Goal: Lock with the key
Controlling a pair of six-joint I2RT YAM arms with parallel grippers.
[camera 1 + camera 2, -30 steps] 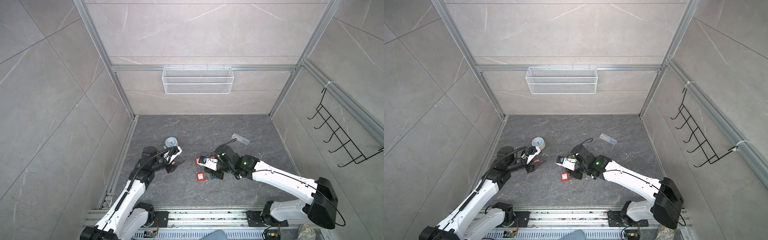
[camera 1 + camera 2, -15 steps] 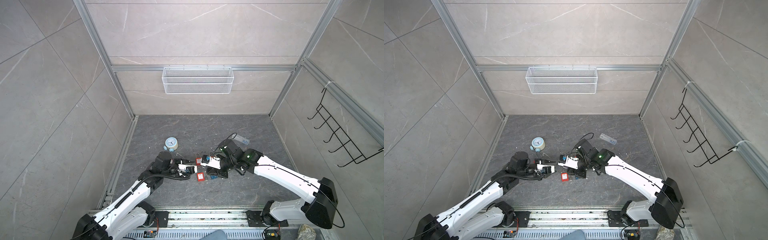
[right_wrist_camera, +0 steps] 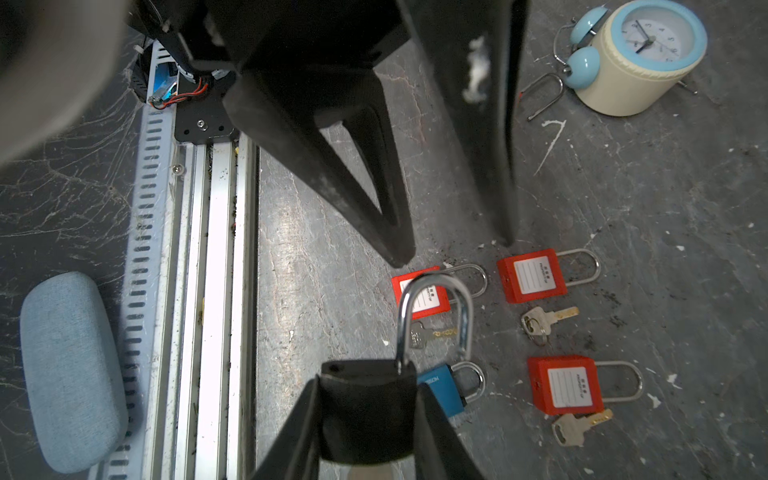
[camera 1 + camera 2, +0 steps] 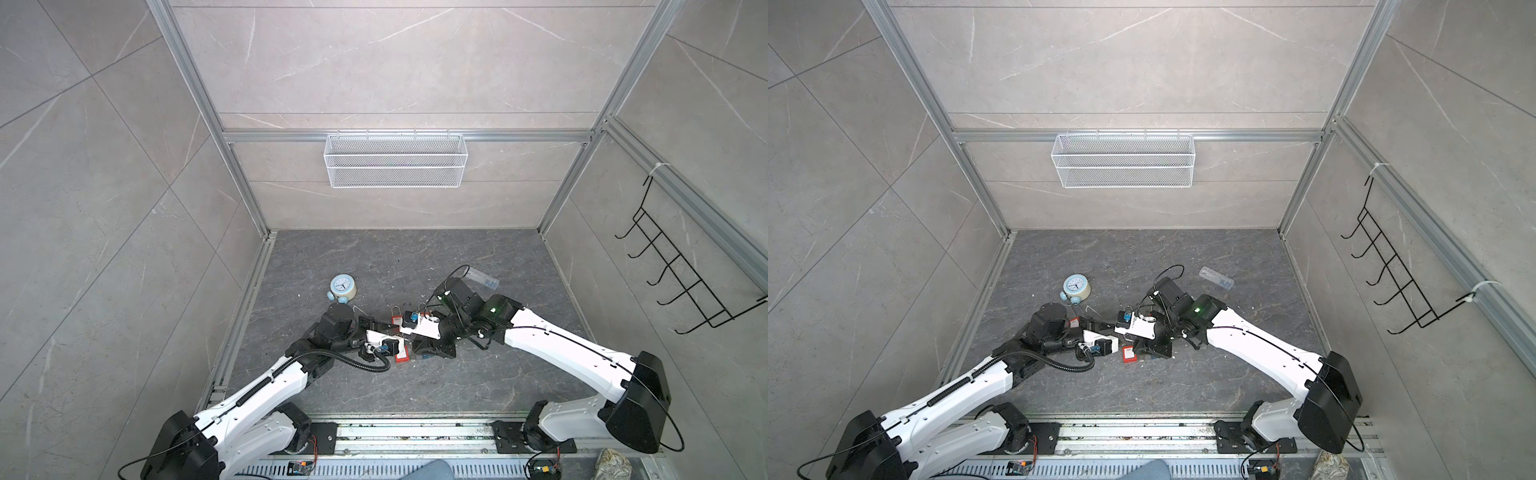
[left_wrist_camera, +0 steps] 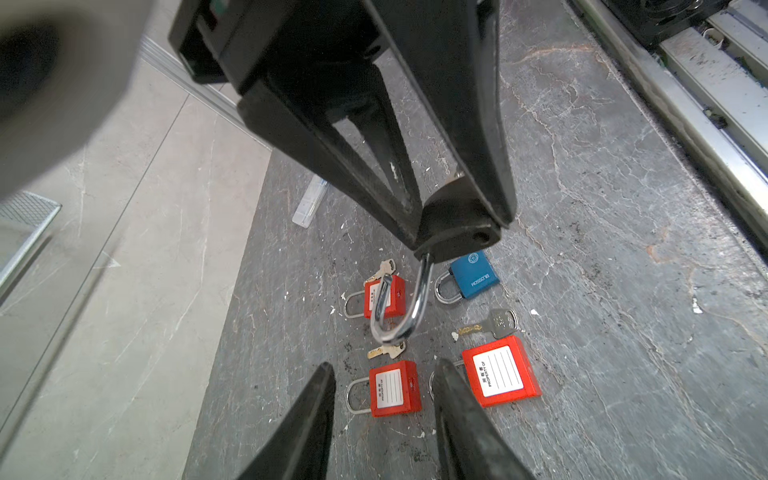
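Clamping black padlock [image 3: 365, 411], right gripper [image 5: 459, 232]; left gripper [image 5: 384, 365] apart, empty; red padlocks [image 5: 500, 372] labelled "PROPERTY OF".

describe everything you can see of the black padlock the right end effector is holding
The black padlock has a matte, rounded black body, plastic-looking, and a shiny steel shackle. The shackle is open: one leg sits in the body, the other hangs free, its hole empty. The right end effector clamps the body by its sides, off the floor, shackle pointing away from it.
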